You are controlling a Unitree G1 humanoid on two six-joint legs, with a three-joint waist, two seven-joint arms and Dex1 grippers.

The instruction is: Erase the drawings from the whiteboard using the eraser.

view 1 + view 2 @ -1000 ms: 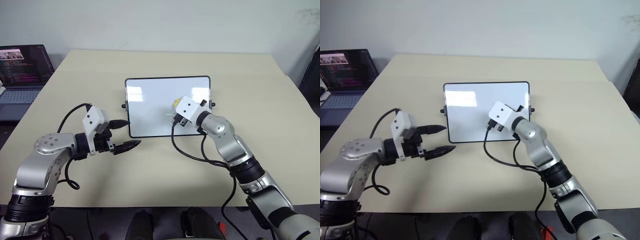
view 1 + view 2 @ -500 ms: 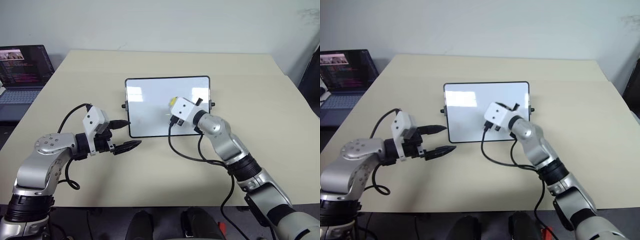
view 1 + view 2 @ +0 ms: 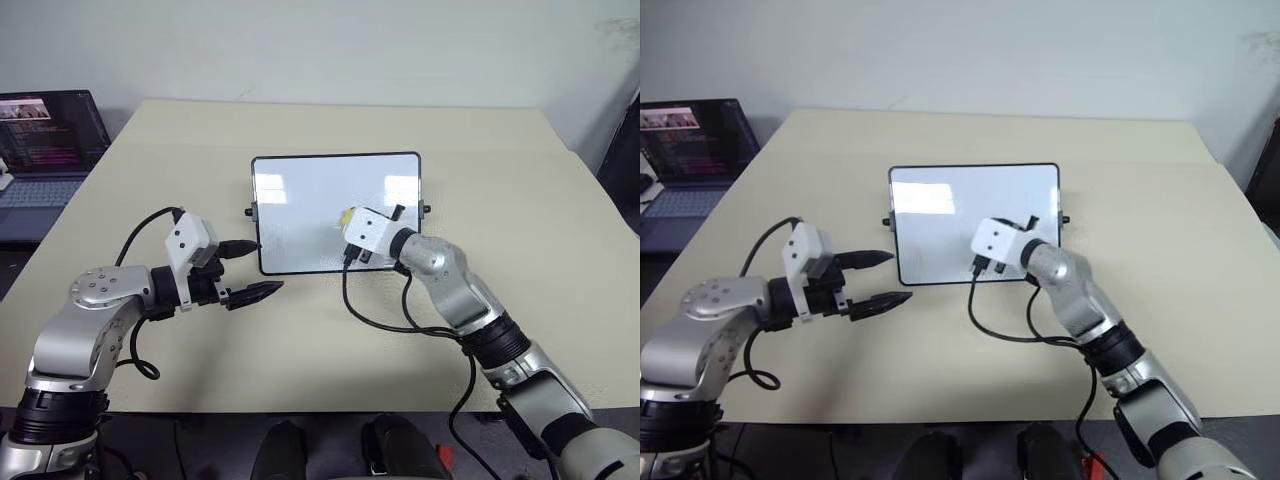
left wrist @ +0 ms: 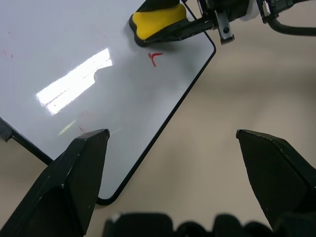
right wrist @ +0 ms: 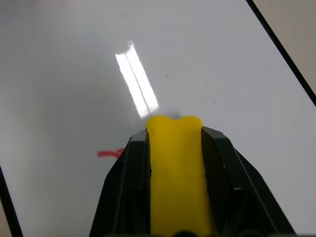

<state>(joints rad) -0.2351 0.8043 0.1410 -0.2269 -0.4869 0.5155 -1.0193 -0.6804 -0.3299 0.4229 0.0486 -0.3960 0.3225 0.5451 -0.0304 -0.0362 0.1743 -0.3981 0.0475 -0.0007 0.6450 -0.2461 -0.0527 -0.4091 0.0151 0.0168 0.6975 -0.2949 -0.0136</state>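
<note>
The whiteboard (image 3: 300, 200) stands at the table's middle, white with a thin black frame. My right gripper (image 3: 348, 217) is shut on the yellow eraser (image 5: 177, 168) and holds it against the board's lower right part. One small red drawing (image 4: 155, 57) shows on the board right beside the eraser (image 4: 157, 20), and the same red mark (image 5: 109, 153) lies close to my right gripper's finger. My left gripper (image 3: 255, 269) stands open at the board's lower left corner, just off its edge, with nothing between its fingers (image 4: 79, 168).
An open laptop (image 3: 42, 150) sits at the far left, off the table's side. A black cable (image 3: 385, 312) loops from my right wrist onto the tabletop (image 3: 330, 350) in front of the board.
My right gripper with the eraser slid left over the board, then came back right and lower, rolling a little. The left gripper has kept still.
</note>
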